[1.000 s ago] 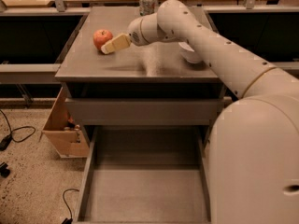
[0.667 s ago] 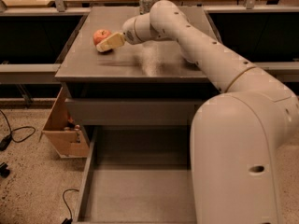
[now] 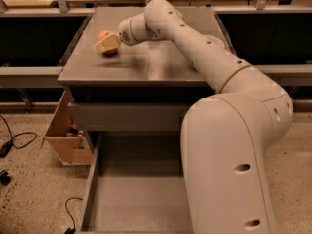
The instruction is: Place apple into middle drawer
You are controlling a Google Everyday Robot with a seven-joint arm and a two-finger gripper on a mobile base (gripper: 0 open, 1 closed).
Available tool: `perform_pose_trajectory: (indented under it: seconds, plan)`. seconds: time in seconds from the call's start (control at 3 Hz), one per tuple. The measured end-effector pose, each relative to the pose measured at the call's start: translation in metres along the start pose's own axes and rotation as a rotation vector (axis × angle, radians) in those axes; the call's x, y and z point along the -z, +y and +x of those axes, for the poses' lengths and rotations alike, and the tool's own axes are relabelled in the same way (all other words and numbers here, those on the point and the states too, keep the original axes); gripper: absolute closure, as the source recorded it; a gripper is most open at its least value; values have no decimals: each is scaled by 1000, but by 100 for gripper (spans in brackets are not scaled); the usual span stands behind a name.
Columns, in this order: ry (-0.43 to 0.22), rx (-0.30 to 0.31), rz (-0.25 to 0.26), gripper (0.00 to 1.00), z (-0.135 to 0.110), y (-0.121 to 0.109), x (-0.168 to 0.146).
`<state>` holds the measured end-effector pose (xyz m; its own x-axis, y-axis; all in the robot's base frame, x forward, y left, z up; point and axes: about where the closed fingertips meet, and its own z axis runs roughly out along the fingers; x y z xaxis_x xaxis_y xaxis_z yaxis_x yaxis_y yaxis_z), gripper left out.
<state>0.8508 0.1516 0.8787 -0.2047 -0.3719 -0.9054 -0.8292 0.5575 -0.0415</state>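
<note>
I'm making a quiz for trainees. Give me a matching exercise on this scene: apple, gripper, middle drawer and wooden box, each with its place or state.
1 apple
2 gripper
3 middle drawer
4 wooden box

a pulled open
b on the floor, left of the cabinet
c at the cabinet top's left side
d right at the apple

Pairs: 1-c, 2-d, 3-a, 4-b

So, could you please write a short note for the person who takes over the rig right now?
The gripper is at the apple, on the far left of the cabinet top; it does not hold the apple yet.
The middle drawer is pulled open, low in front.
Done: drawer open, gripper at the apple.
Left: secure the apple, lift it, carry it to the drawer, release.
</note>
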Motion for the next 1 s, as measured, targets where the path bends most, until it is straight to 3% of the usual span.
perform_pose_trajectory:
  seconds: [0.33,0.67,1.0]
  plan:
    - [22,-18,-37,15,5,15,-13]
    - [40,-20,-71,39,8,27,-25]
    - [42,-20,-74,70,8,28,-25]
